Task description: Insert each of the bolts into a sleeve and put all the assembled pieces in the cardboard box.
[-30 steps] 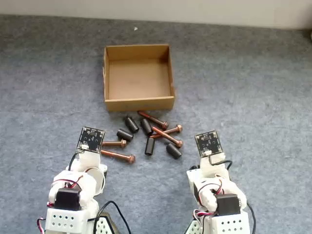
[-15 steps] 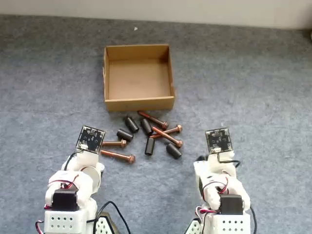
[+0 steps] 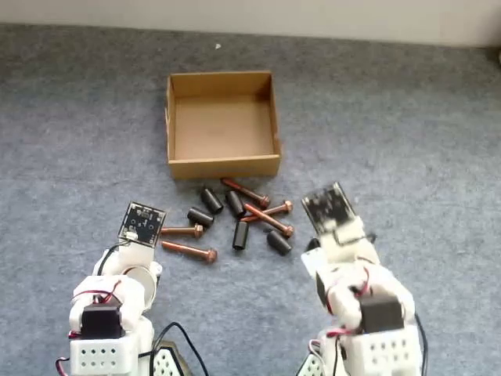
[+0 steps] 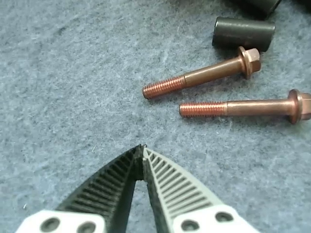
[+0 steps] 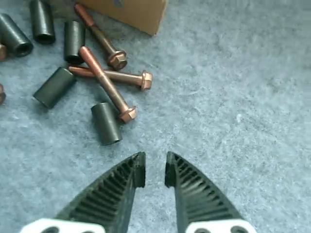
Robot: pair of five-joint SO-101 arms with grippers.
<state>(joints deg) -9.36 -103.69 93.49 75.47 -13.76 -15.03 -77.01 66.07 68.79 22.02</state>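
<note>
**Nothing assembled yet: bolts and sleeves loose, box empty**

My left gripper (image 4: 142, 150) is clenched tip to tip on nothing and hovers just short of the threaded ends of two bolts (image 4: 201, 74). My right gripper (image 5: 154, 170) has its jaws a narrow gap apart, also empty, near the closest sleeve (image 5: 106, 124). The two left-side bolts lie flat and nearly parallel. Their long axes run across the table, threads toward my left arm and hex heads toward the pile. Beyond them, three more bolts (image 3: 266, 213) lie among the sleeves (image 3: 210, 199), two of them crossed. All of these lie on their sides on the grey mat (image 3: 407, 117), just in front of the cardboard box (image 3: 225, 165). I count five of each, none mated, and the box holds nothing, so I judge the whole job remains.
</note>
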